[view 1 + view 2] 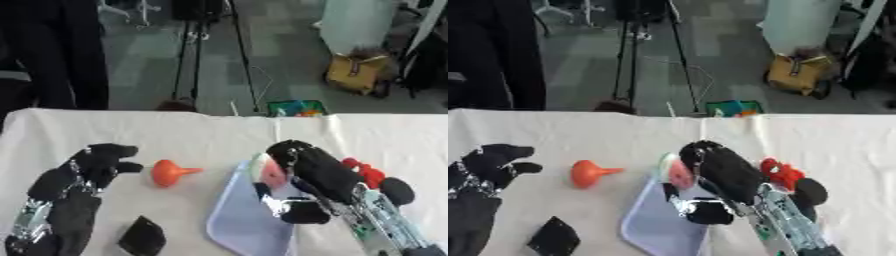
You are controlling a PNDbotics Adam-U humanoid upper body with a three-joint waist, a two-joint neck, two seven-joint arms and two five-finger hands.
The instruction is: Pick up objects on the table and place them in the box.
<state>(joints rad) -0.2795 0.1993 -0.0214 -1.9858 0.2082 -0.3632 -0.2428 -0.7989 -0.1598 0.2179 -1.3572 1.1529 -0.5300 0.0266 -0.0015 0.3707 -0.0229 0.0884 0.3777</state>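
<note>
Premises present as a lab or recording studio rather than a home: a table (105, 130) under a white cloth, bare grey floor (289, 55) beyond its far edge, black tripod legs (188, 55) standing there, and a yellow bag (357, 72) left on the floor.

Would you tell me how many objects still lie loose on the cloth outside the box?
4: orange suction bulb centre-left, black object near left, red object and dark round object behind the right arm; others may be hidden.
</note>
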